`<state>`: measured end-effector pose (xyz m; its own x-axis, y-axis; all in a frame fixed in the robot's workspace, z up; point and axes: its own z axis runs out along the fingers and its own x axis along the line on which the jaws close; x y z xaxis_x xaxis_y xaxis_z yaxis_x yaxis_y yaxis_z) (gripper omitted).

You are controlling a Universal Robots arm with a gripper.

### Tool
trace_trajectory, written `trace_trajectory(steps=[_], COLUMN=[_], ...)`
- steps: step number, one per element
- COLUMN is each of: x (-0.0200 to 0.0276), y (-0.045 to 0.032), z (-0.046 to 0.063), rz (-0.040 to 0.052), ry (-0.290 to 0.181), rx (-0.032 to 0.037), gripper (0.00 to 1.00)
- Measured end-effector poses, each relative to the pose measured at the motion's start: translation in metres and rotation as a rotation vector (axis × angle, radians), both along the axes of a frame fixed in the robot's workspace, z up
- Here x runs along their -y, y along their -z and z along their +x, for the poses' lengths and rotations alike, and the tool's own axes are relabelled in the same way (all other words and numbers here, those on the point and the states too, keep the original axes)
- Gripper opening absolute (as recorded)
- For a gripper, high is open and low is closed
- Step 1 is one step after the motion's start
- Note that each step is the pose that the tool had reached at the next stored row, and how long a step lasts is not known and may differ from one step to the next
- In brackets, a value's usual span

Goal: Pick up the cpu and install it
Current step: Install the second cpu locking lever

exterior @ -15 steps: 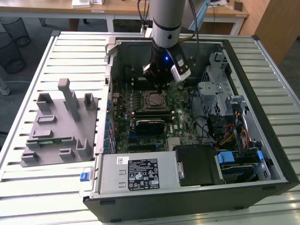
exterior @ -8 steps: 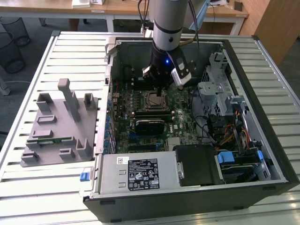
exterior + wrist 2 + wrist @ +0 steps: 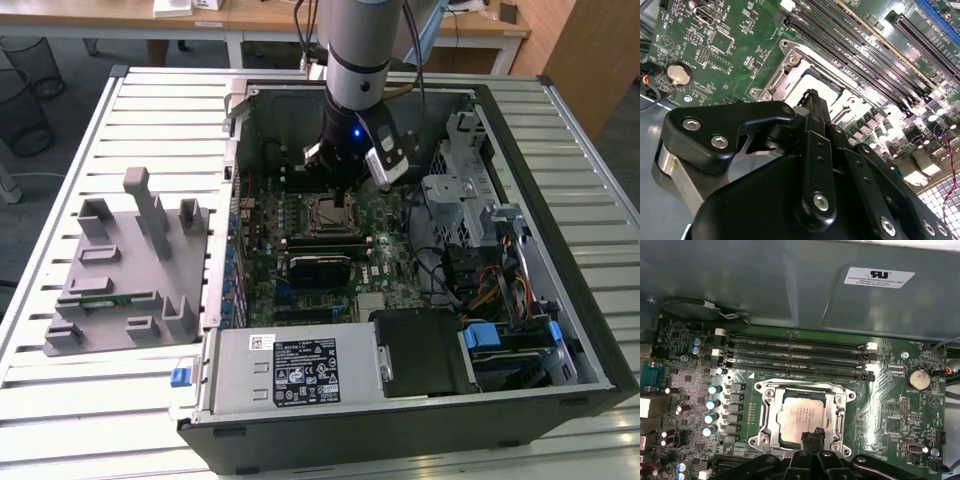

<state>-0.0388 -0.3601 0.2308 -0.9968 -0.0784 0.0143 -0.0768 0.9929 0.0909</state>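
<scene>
Gripper point(image 3: 812, 437) hangs low inside the open computer case point(image 3: 520, 130), its black tip touching the near edge of the cpu point(image 3: 800, 415); whether the fingers are spread or closed cannot be told. The cpu lies flat inside the metal-framed socket point(image 3: 765, 412) on the green motherboard point(image 3: 880, 405), silver top up. Just beyond the socket in the first wrist view run the long memory slots point(image 3: 795, 352). In the exterior view, a grey fixture tray point(image 3: 120, 270) sits on the slatted table point(image 3: 60, 200) to that view's left of the case.

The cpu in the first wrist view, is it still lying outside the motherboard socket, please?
No, the cpu lies flat inside the metal frame of the motherboard socket, with the tool at its edge.
</scene>
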Motion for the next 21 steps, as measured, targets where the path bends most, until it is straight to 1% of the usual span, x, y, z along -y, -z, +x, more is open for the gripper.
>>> trace_trajectory(steps=[4,5,6,8,18,21], x=[0.0013,0.0049,0.0049,0.0022,0.0016,0.0016], y=[0.0,-0.0018,-0.0018,-0.0022,-0.0023,-0.0022], z=[0.0,0.0,0.0,0.0,0.0,-0.0047], rz=[0.0001,0.0003,0.0001,0.0,0.0001,0.0001], ry=[0.0,0.0,0.0,0.0,0.0,0.0], rx=[-0.0009,-0.0036,-0.0037,-0.0037,-0.0037,-0.0037], gripper=[0.11,0.11,0.11,0.11,0.11,0.11])
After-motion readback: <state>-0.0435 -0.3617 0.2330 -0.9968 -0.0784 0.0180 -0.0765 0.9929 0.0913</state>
